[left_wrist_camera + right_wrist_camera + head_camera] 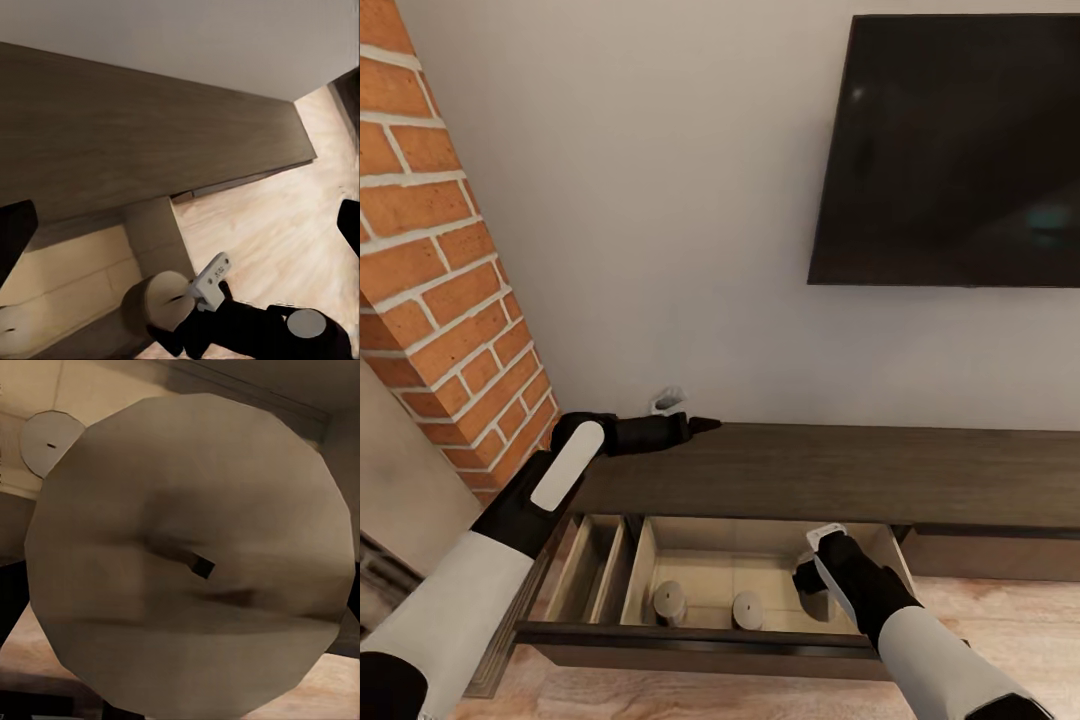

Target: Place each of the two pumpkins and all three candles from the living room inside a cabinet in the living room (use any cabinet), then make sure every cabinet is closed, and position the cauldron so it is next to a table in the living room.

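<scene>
white wall, dark screen (950,150), brick column (440,270). long cabinet (840,470), drawer open: two candles (670,603) inside. right gripper (810,580) over drawer, pinching third candle (195,555). left gripper (705,424) above cabinet top, fingers spread.

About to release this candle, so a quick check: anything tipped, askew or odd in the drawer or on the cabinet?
Nothing stands out. Two candles stand upright in the open drawer, and the right gripper holds a third candle over its right end. The left gripper hovers above the cabinet top.
</scene>
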{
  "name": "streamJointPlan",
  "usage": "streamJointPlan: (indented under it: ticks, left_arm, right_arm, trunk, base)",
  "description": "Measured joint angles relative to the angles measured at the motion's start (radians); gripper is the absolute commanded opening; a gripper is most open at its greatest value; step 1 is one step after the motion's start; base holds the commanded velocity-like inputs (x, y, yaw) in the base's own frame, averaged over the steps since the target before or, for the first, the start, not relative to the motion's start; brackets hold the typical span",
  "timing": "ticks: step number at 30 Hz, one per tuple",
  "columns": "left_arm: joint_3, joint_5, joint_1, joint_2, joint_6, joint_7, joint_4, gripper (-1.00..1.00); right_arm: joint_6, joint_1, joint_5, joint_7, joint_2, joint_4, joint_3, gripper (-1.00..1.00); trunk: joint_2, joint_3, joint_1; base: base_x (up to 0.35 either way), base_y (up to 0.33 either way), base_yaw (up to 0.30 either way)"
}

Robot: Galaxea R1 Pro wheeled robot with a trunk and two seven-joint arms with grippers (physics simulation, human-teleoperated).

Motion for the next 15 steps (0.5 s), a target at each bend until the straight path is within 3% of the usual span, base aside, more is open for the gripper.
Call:
streamJointPlan:
  ticks: [3, 6, 7, 8, 9, 11, 15]
  left_arm:
    - [-0.003, 0.004, -0.013, -0.011, 0.019, -0.034, 0.002, 1.00]
    - [-0.001, -0.001, -0.032, -0.005, 0.024, -0.219, 0.010, 1.00]
    - [0.000, -0.005, -0.037, 0.008, 0.022, -0.325, 0.039, 1.00]
    - [0.003, -0.006, -0.039, 0.015, 0.020, -0.392, 0.062, 1.00]
    - [0.008, -0.006, -0.039, 0.018, 0.019, -0.429, 0.071, 1.00]
    - [0.016, -0.006, -0.040, 0.023, 0.018, -0.481, 0.078, 1.00]
    - [0.020, -0.007, -0.040, 0.023, 0.016, -0.504, 0.079, 1.00]
  right_arm:
    - [0.000, 0.000, 0.002, 0.000, 0.001, 0.001, 0.001, -1.00]
    - [-0.002, 0.000, 0.003, 0.000, 0.000, 0.001, 0.001, -1.00]
    - [-0.010, 0.000, 0.003, 0.000, 0.000, 0.001, 0.001, -1.00]
    - [-0.016, 0.000, 0.003, 0.000, 0.000, 0.001, 0.001, -1.00]
    - [-0.019, 0.000, 0.003, 0.000, 0.000, 0.001, 0.001, -1.00]
    - [-0.022, 0.000, 0.002, 0.000, 0.000, 0.001, 0.001, -1.00]
    - [-0.053, 0.000, -0.001, 0.001, -0.002, 0.007, 0.000, -1.00]
  trunk:
    - [0.000, 0.000, 0.000]
    - [0.000, 0.000, 0.000]
    - [0.000, 0.000, 0.000]
    - [0.000, 0.000, 0.000]
    - [0.000, 0.000, 0.000]
    - [0.000, 0.000, 0.000]
    - [0.000, 0.000, 0.000]
  base:
    - [0.000, 0.000, 0.000]
    - [0.000, 0.000, 0.000]
    - [0.000, 0.000, 0.000]
    - [0.000, 0.000, 0.000]
    - [0.000, 0.000, 0.000]
    - [0.000, 0.000, 0.000]
    - [0.112, 0.000, 0.000]
